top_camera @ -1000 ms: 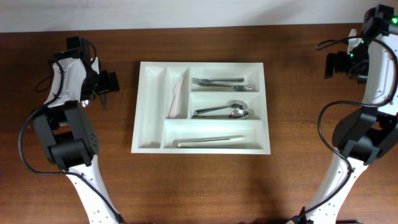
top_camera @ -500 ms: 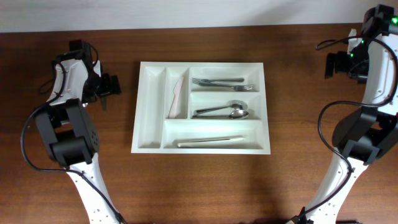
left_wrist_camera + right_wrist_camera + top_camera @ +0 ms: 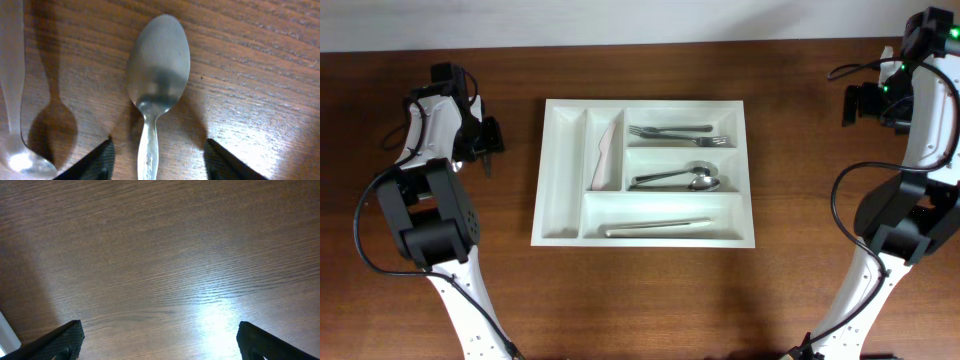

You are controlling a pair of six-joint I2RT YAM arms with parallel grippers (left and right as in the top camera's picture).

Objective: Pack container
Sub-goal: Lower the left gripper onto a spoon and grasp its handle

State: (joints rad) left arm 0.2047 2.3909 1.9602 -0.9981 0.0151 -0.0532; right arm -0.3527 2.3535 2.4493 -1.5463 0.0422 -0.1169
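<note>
The container [image 3: 645, 102], a big white tray with five compartments, lies mid-table in the overhead view. It holds forks [image 3: 680, 134], spoons [image 3: 675, 180], a long pale utensil [image 3: 658, 227] and a pale piece [image 3: 608, 155] in a narrow slot. My left gripper [image 3: 488, 147] hangs over the wood to the tray's left. In the left wrist view a metal spoon [image 3: 159, 65] lies on the table, its handle running between my left gripper's [image 3: 158, 150] fingers with a gap on each side. My right gripper [image 3: 855, 104] is at the far right, open over bare wood [image 3: 160, 335].
A second metal utensil [image 3: 12, 75] lies just left of the spoon, close to my left finger. The white corner of the tray [image 3: 7, 335] shows at the left edge of the right wrist view. The table's back edge runs behind both arms.
My left gripper's fingers have come closer together around the spoon's handle. The right arm and the tray's contents have not moved.
</note>
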